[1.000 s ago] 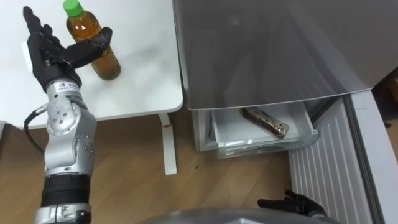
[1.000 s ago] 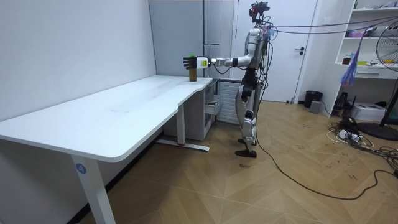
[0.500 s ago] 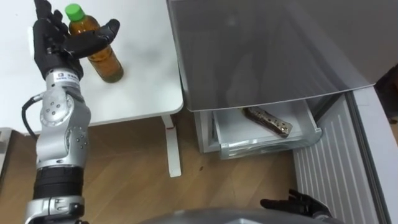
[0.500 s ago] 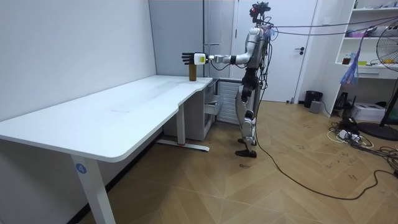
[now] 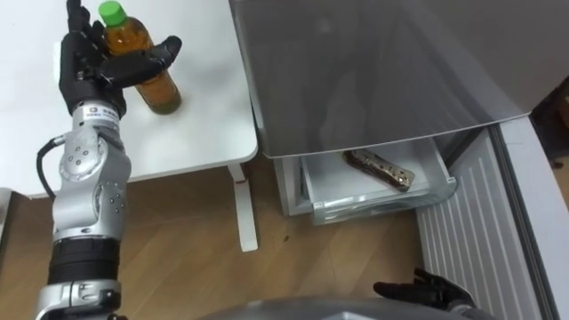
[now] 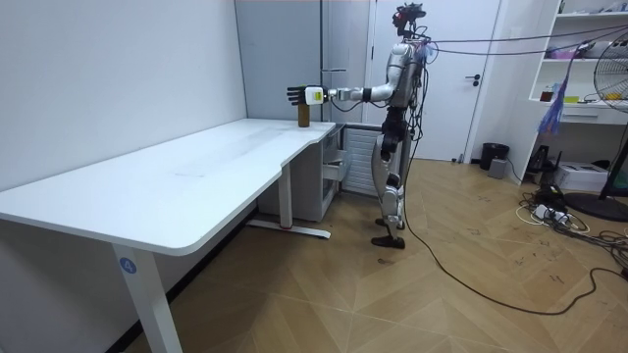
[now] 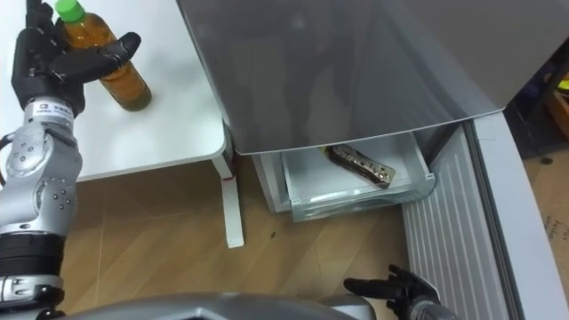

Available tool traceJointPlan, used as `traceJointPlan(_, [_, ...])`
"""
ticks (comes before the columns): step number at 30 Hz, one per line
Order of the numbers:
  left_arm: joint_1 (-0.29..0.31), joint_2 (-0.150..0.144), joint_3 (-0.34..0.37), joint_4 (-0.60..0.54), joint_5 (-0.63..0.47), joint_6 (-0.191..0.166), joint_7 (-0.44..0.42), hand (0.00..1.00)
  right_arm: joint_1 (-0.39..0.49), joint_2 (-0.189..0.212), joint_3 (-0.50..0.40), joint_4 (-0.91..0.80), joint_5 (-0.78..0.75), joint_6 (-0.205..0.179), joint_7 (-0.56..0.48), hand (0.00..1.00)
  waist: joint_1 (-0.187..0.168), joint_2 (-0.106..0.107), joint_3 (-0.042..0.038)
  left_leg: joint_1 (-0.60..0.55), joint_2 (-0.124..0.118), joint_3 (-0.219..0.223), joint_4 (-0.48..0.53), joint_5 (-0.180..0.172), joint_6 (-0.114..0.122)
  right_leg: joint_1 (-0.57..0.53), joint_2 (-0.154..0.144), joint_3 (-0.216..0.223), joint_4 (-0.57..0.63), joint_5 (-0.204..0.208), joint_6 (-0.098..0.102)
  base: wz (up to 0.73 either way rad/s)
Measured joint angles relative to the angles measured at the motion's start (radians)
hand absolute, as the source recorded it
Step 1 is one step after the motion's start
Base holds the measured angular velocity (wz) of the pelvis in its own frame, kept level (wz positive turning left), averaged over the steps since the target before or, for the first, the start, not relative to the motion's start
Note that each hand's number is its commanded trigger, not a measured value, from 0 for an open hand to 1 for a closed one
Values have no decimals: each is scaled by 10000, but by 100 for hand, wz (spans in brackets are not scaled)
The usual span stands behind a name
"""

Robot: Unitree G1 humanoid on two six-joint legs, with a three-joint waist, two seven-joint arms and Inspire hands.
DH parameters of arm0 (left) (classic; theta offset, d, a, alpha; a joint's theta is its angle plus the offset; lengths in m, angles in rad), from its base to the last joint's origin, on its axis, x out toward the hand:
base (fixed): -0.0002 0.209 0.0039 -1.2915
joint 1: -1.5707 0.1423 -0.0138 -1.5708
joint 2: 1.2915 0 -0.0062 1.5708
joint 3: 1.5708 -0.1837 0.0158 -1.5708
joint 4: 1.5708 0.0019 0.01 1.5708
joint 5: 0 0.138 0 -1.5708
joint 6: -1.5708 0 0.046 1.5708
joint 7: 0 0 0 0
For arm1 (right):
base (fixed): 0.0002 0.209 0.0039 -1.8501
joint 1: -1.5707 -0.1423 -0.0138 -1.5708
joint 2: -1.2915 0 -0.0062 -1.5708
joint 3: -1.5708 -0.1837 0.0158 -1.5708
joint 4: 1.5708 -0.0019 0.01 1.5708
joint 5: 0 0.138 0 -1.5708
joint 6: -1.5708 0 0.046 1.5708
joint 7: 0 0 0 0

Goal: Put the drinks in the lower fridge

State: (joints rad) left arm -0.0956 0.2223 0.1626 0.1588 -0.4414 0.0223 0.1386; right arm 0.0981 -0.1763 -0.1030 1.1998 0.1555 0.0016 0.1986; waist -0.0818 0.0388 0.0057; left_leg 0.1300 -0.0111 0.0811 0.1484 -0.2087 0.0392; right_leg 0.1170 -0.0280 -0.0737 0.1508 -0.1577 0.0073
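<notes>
While the robot stands before the grey fridge (image 5: 382,71) with its left arm reaching over the white surface (image 5: 204,107), the left hand (image 5: 92,73) cups the green-capped tea bottle (image 5: 162,93) at ten o'clock. Its fingers are straight behind the bottle and its thumb lies across the front, not clenched. The bottle stands upright on the surface. At four o'clock the fridge's lower drawer (image 5: 382,206) is pulled out, a brown packet (image 5: 380,171) lying in it. At five o'clock the right hand (image 5: 418,290) hangs with fingers loosely spread.
</notes>
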Motion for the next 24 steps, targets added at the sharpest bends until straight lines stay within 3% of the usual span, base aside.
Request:
traceJointPlan(1, [0,0,0,1,0,40,-20,21,-1,0,-2,-11,-16,0,4,0,-2,1,-1,0,0,0,0,0,1,0,0,0,0,0,0,0])
traceJointPlan(2, [0,0,0,1,0,73,-38,47,-1,-1,-3,-21,-41,3,7,0,-1,2,-2,2,0,1,0,0,1,0,0,1,0,0,0,0])
traceJointPlan(4, [0,0,0,0,0,152,-46,79,-1,-1,-27,-26,-72,10,13,0,-2,6,-5,4,0,1,0,-1,1,0,-1,1,1,0,0,0])
traceJointPlan(5, [0,0,0,0,1,182,-47,100,1,-1,-62,-26,-90,21,21,0,-1,9,-7,4,0,0,0,-1,1,0,-1,2,1,0,0,0])
traceJointPlan(12, [0,1,14,0,8,315,-126,100,-3,-1,-144,-44,-90,140,44,0,-4,25,-18,6,0,1,2,0,1,0,0,4,3,0,0,0])
traceJointPlan(17, [3,4,-7,94,132,701,-245,100,-15,-2,-199,-50,-91,206,73,0,-44,34,-23,9,1,1,4,0,1,-19,2,9,4,0,0,0])
traceJointPlan(24, [2,6,-6,376,217,919,-317,100,-13,3,-290,-51,-95,209,97,0,-73,33,-24,-18,1,-4,20,0,1,-58,0,14,7,0,0,0])
